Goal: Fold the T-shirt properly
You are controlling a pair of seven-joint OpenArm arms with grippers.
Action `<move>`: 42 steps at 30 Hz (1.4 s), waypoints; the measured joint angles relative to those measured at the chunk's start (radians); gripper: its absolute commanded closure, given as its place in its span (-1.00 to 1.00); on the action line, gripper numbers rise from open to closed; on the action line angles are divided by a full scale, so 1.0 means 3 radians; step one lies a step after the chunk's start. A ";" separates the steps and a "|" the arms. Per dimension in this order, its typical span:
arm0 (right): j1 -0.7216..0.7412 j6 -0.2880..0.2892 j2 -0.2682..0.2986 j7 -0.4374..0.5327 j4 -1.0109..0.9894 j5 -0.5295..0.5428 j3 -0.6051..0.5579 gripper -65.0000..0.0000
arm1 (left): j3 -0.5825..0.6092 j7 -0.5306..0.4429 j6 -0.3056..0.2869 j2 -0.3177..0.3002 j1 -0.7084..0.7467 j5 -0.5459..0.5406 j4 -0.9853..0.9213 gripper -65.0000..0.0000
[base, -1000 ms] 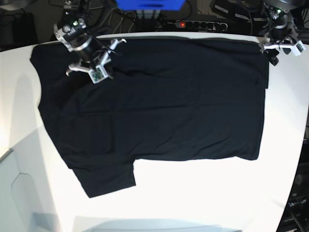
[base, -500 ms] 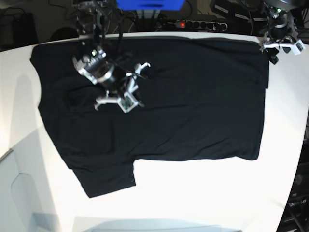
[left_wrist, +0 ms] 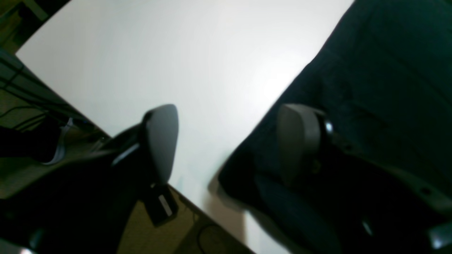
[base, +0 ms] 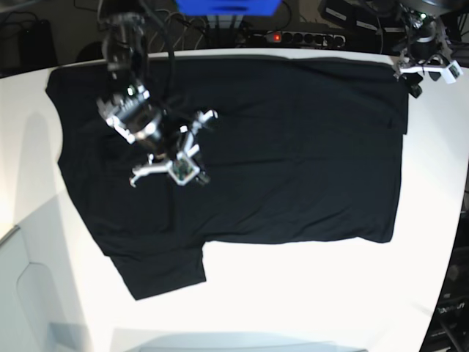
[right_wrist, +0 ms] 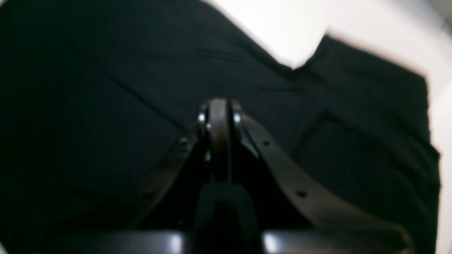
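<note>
Right pincer (base: 192,174): yours sits shut and empty over the T-shirt's (base: 293,147) chest.
Left pincer (left_wrist: 226,141): wide apart, straddling the far corner hem.
T-shirt: flat on desk (base: 308,293), long axis left-right; sleeve (base: 165,268) probably nearest the right arm.

Plain matte black cloth T-shirt (base: 293,154), no print showing; glossy white flat surface (base: 315,293); bright blue box (base: 227,6) behind; grey end effector pads (left_wrist: 160,141).

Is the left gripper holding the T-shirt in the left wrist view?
No, the left gripper stands open, with only white table between its fingers, and the T-shirt edge lies beside one finger.
</note>
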 measured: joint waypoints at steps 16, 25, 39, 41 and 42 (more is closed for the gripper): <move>-0.0367 0.0000 0.0231 0.0019 -0.0618 -0.0014 0.0172 1.00 | 0.0003 -0.0004 0.0000 -0.0093 -0.0070 0.0005 -0.0001 -0.31; 0.0003 0.0001 0.0243 0.0003 -0.0882 -0.0037 0.0359 1.00 | 0.0003 0.0000 -0.0001 -0.0092 -0.0053 0.0005 -0.0001 -0.31; 0.0712 -0.0070 0.0177 -0.0033 -0.0908 -0.0037 0.0336 1.00 | 0.0000 -0.0003 0.0001 -0.0084 -0.0053 0.0003 -0.0001 -0.31; 0.0598 -0.0092 0.0183 -0.0028 -0.0720 -0.0034 0.0364 1.00 | 0.0000 -0.0003 0.0001 -0.0079 -0.0052 0.0000 -0.0001 -0.31; 0.0521 -0.0095 0.0201 -0.0020 -0.0624 -0.0031 0.0362 1.00 | 0.0000 -0.0003 0.0001 -0.0079 -0.0053 -0.0001 -0.0001 -0.31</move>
